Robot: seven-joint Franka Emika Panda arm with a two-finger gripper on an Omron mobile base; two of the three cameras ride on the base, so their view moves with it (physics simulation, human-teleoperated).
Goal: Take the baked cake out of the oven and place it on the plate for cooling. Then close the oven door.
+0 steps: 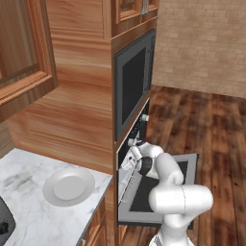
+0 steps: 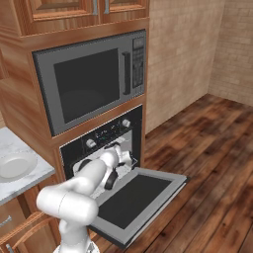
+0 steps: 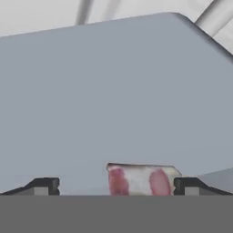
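The baked cake [image 3: 143, 180], a small white slice with pinkish sides, lies on a flat grey tray [image 3: 113, 91] inside the oven [image 2: 106, 133]. My gripper [image 3: 116, 187] is open around it, one fingertip [image 3: 45, 185] well to its left and the other close by its right side, neither pressing on it. In both base views my hand reaches into the oven cavity over the oven door [image 2: 133, 197], which hangs open and flat. The plate [image 1: 68, 186], round and white, sits bare on the marble counter left of the oven [image 1: 139, 125].
A grey-framed microwave [image 2: 89, 84] is built in above the oven. Wood cabinets surround both. The open oven door [image 1: 139, 202] juts out over the wooden floor under my arm. A dark appliance corner [image 1: 5, 221] sits at the counter's near left.
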